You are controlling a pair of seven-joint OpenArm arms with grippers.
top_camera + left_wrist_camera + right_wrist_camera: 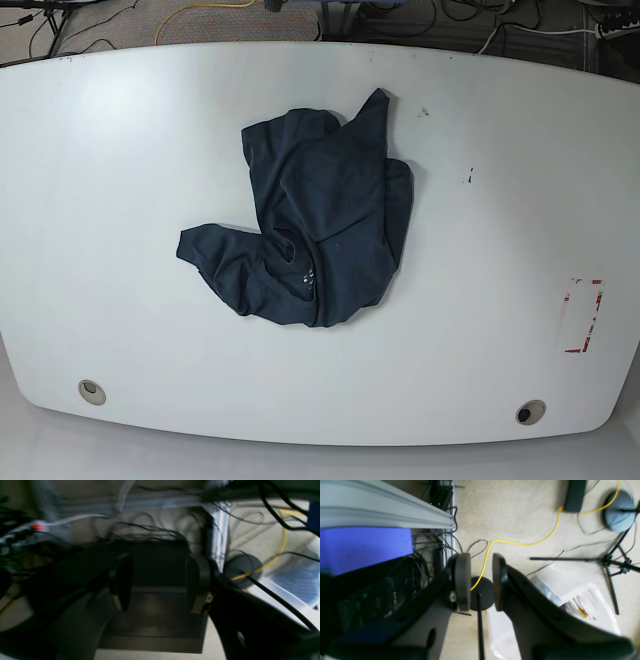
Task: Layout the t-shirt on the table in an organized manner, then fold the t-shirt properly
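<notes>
Grommets (pixel 92 392) dot the white desk (pixel 120 150); the crumpled t-shirt (pixel 315 235) lies mid-desk. Left hand (pixel 160 582) gapes wide, right hand (pixel 481 580) narrower, both empty above cable-strewn beige carpet (pixel 520 517).

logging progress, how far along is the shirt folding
Nothing looks done: the t-shirt lies crumpled mid-table. Nothing is in hand; the left gripper and right gripper are open, empty, off over the floor. Spreading flat and folding all remain.
</notes>
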